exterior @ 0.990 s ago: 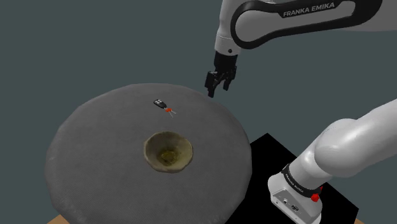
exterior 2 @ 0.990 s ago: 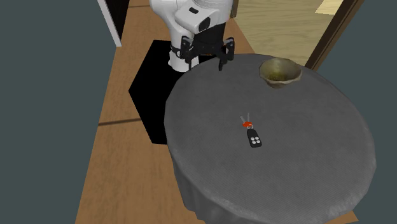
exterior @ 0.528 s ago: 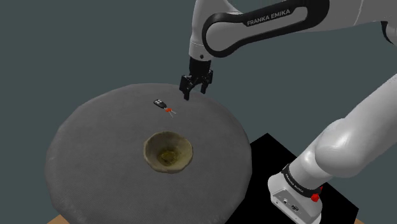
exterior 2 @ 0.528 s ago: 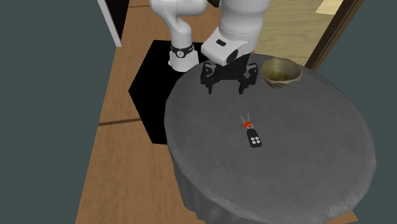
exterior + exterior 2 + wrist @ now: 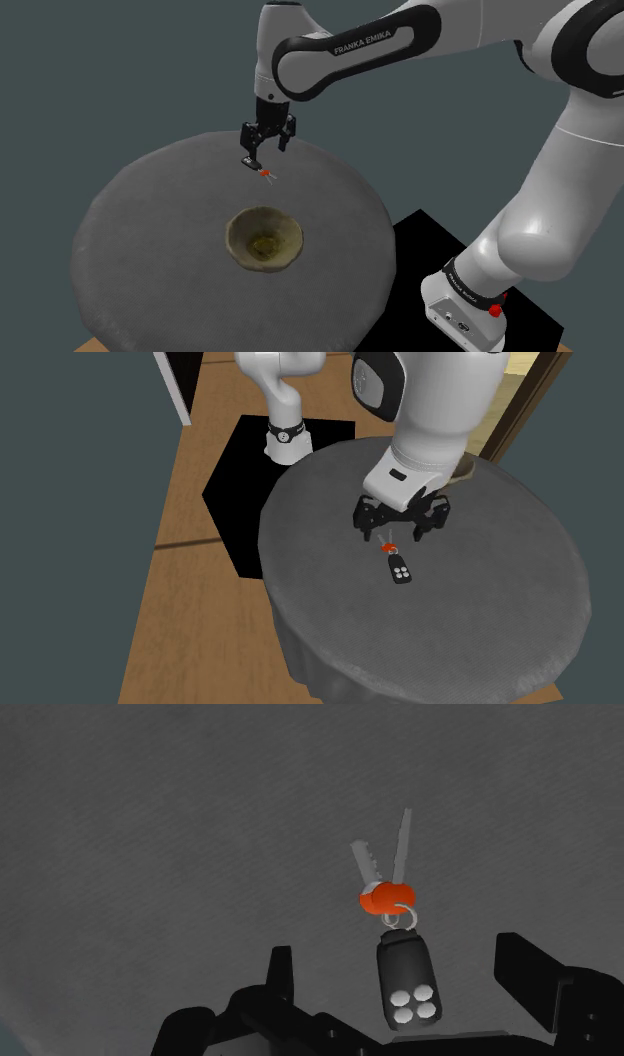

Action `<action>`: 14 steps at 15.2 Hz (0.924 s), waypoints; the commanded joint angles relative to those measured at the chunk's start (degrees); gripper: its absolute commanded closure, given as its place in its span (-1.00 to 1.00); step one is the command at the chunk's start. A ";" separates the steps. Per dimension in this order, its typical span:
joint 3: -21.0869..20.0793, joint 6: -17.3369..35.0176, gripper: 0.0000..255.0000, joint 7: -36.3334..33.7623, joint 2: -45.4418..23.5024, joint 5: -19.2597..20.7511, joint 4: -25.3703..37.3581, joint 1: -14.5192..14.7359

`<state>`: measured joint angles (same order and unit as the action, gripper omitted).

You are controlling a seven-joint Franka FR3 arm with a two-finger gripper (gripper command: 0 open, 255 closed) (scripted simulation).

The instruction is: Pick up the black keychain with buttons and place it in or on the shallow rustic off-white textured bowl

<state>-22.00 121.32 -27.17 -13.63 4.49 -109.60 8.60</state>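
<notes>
Black fingers [image 5: 535,976] spread wide, the gripper [image 5: 267,150] is hovering over the grey table [image 5: 150,230], straddling the black keychain [image 5: 405,989] lying there, its fob seemingly running lengthwise across their closing line (keys pointing away from the palm).

We see a matt dark-grey tablecloth [image 5: 150,824] with a fine weave. The black keychain fob [image 5: 407,984] looks like smooth plastic, its two grey keys [image 5: 403,839] like metal; the shallow off-white bowl [image 5: 238,232] looks rough and dull.
</notes>
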 commanded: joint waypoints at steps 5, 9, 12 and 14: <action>0.29 2.46 -1.00 -2.37 -5.31 2.06 3.21 1.54; 0.64 5.39 -1.00 -2.93 -7.09 2.94 1.94 1.86; 0.65 5.39 -1.00 -2.93 -7.09 2.94 1.94 1.86; 0.65 5.39 -1.00 -2.93 -7.09 2.94 1.94 1.86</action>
<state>-21.35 126.68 -30.10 -20.71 7.42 -107.65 10.46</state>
